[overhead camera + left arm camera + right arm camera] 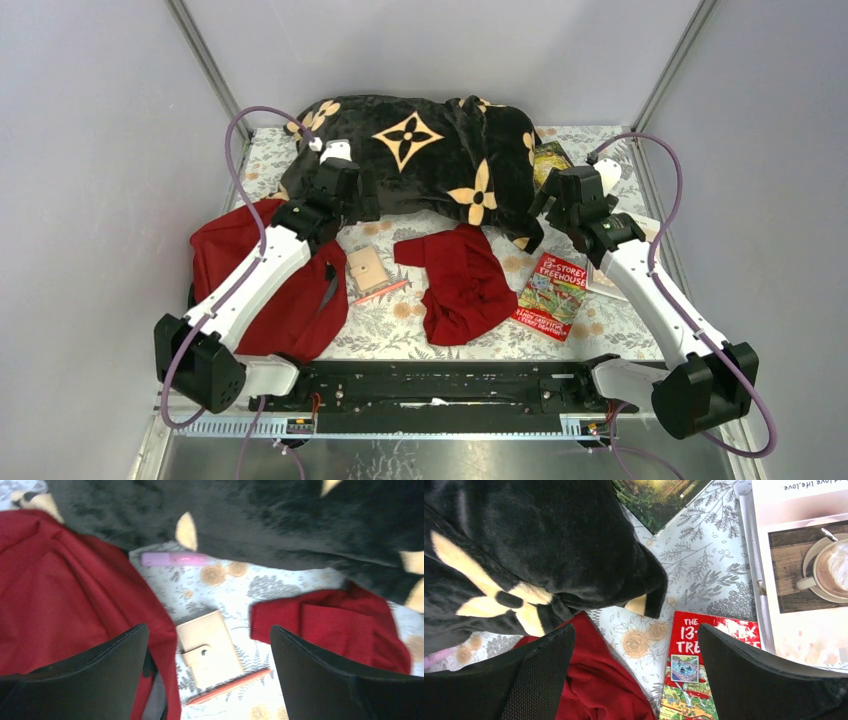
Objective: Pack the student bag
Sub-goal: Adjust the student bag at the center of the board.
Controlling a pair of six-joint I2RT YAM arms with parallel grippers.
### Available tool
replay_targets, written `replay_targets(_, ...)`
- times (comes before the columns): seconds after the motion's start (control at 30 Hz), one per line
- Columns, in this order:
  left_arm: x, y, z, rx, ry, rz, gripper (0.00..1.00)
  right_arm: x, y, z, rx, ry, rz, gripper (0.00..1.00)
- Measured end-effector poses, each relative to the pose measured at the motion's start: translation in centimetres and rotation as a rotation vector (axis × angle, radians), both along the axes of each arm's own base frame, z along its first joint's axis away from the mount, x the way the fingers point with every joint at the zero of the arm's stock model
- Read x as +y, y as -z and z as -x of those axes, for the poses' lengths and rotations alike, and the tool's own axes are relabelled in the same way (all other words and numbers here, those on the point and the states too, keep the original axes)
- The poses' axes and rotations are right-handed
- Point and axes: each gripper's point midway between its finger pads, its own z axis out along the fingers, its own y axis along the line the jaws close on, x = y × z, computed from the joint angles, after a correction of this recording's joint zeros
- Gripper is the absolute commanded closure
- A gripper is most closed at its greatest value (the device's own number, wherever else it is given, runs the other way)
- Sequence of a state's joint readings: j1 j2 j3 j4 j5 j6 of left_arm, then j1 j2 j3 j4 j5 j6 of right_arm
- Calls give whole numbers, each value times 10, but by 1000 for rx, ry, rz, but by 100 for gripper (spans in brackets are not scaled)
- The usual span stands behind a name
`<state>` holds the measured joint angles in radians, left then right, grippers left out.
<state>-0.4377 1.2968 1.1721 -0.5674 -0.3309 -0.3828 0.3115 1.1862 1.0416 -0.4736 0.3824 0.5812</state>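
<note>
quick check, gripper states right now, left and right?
Left gripper: open, holding nothing.
Right gripper: open, holding nothing.

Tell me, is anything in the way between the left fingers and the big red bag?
No, nothing visible. The left fingers hang open over the student bag's edge, bare red fabric right below. The black blanket lies farther back.

I can't read the green book, part-buried under the black blanket. Left of blanket, left arm covers part of student bag. At blanket hem, pink pen blurred.
</note>
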Motion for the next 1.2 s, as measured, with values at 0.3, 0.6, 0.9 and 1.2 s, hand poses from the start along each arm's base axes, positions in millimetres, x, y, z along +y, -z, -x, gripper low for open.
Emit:
replay_targets(0.3,25,60,15,229,-106,-161,2,9,1,-5,-36,-16,-50,0)
replay_targets(0.6,43,97,44,374,-231,-210,8,19,3,-5,-54,-51,-101,0)
replay_targets(0.9,60,143,79,535,-326,-279,20,24,8,-1,-51,-57,-137,0)
replay_targets(1.2,74,168,93,620,-430,-249,100,28,8,-3,-58,-63,-160,0)
